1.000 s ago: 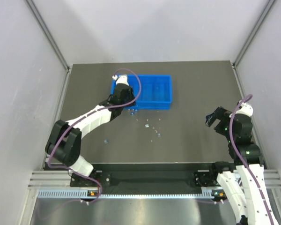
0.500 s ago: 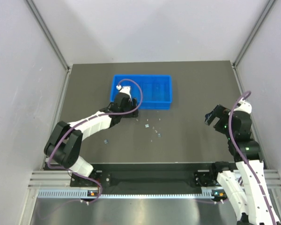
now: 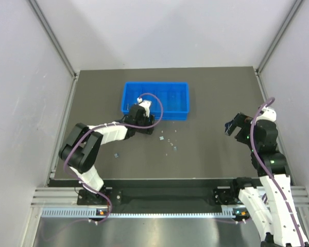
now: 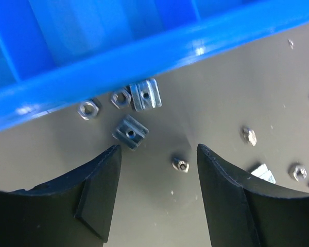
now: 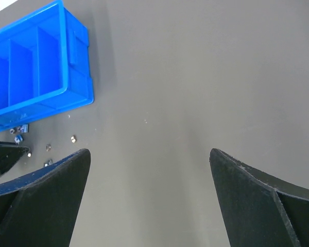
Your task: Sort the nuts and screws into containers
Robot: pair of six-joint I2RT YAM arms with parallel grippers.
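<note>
Left gripper (image 4: 157,154) hangs low over the dark table (image 3: 216,87), just outside the near wall of the blue tray (image 3: 170,116), its jaws spread and gripping nothing. A cluster of nuts (image 4: 121,98) lies on the table close against that wall, outside the compartments (image 5: 20,72): two hexagonal ones and two square-bodied pieces (image 4: 130,132), one of them right under the tray's rim. One small piece (image 4: 180,164) sits on the table in the gap between the black fingers (image 4: 100,190), touching neither. More bits (image 4: 249,135) are scattered to the right, away from the tray; which kind each is cannot be told at this size. A lone piece (image 3: 117,154) lies well apart, toward the table's left front. Right gripper (image 5: 149,152) hovers at the table's right side, jaws wide and empty, well apart from tray and scatter, with bare surface beneath and ahead of it. Seen from above, the tray stands in the back half of the table, left of centre, with open tabletop from its right end to the table's right edge, and between the scatter and the front edge
</note>
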